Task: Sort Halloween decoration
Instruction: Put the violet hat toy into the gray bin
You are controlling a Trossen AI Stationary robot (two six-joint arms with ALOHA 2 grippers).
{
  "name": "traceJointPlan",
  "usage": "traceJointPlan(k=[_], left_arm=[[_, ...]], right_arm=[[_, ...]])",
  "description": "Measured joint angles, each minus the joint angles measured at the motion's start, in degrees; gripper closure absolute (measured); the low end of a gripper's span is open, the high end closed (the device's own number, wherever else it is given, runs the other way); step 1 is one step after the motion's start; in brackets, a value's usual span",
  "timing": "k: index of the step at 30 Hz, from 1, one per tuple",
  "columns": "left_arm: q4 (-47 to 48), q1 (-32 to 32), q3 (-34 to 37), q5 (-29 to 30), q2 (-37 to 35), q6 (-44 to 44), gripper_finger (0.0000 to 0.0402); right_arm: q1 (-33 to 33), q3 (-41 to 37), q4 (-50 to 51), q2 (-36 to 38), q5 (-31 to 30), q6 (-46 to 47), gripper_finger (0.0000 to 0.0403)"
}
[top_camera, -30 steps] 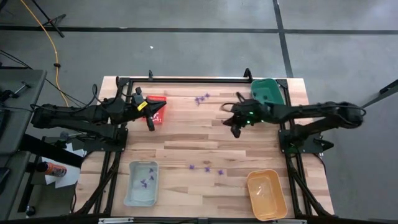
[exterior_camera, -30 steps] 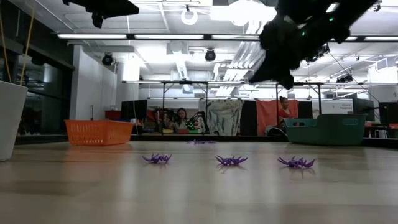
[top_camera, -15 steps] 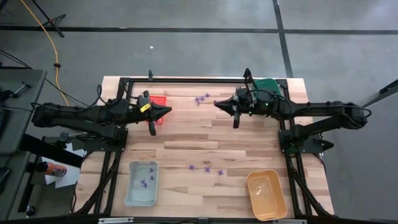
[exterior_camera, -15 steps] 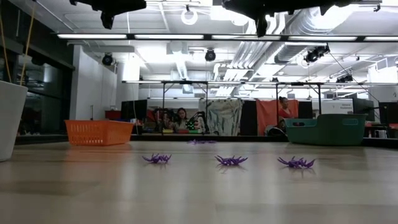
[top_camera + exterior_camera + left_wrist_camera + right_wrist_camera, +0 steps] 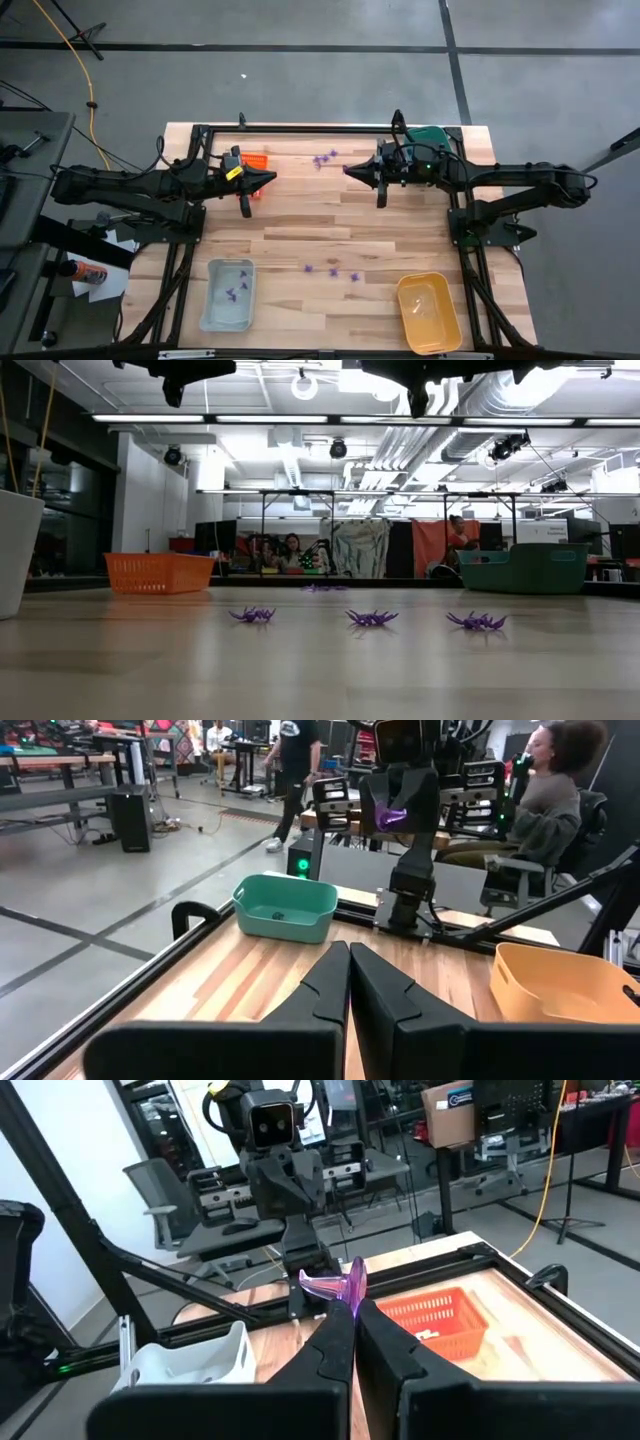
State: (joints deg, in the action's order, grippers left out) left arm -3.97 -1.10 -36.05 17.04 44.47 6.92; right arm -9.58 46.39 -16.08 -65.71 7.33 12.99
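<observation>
Counter (image 5: 300,215) w/ four trays: keep right arm high & carry toward green tray (image 5: 432,140) just beside it, no jerks. Right gripper (image 5: 347,1305) jaws pinched on one purple piece (image 5: 338,1286), left gripper (image 5: 349,970) jaws closed empty over red tray (image 5: 255,160). Release low over tray wall so piece won't bounce; other purple pieces (image 5: 334,270) loose mid-counter, more near far edge (image 5: 324,158) & in pale blue tray (image 5: 228,295).

Four trays on table (image 5: 300,215), one near each corner: far-left tray (image 5: 256,160) partly under left gripper (image 5: 246,207), far-right tray (image 5: 432,136) behind right gripper (image 5: 381,201). Near-left tray (image 5: 229,294) holds a few decoration pieces (image 5: 235,293). Near-right tray (image 5: 429,313). Three pieces (image 5: 333,270) between the near trays; another cluster (image 5: 324,158) between the far ones.
</observation>
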Motion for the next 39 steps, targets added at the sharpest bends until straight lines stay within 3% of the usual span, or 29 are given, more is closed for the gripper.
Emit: traceJointPlan(k=[20, 30, 35, 39], left_arm=[[0.03, 0.01, 0.0, 1.88, 0.0, -0.02, 0.0401], [0.25, 0.02, 0.0, 1.88, 0.0, -0.03, 0.0401], [0.58, 0.02, 0.0, 1.88, 0.0, -0.02, 0.0401], [1.09, 0.02, 0.0, 1.88, 0.0, -0.02, 0.0401]], right_arm=[[0.95, 0.08, 2.4, -2.79, 0.4, -0.53, 0.0403], [8.01, 1.27, -9.43, -23.0, 0.79, -1.24, 0.0403], [11.04, 9.67, -9.93, -35.71, 1.29, -1.85, 0.0403], [13.05, 20.02, -9.88, -46.04, 5.43, -4.99, 0.0403]])
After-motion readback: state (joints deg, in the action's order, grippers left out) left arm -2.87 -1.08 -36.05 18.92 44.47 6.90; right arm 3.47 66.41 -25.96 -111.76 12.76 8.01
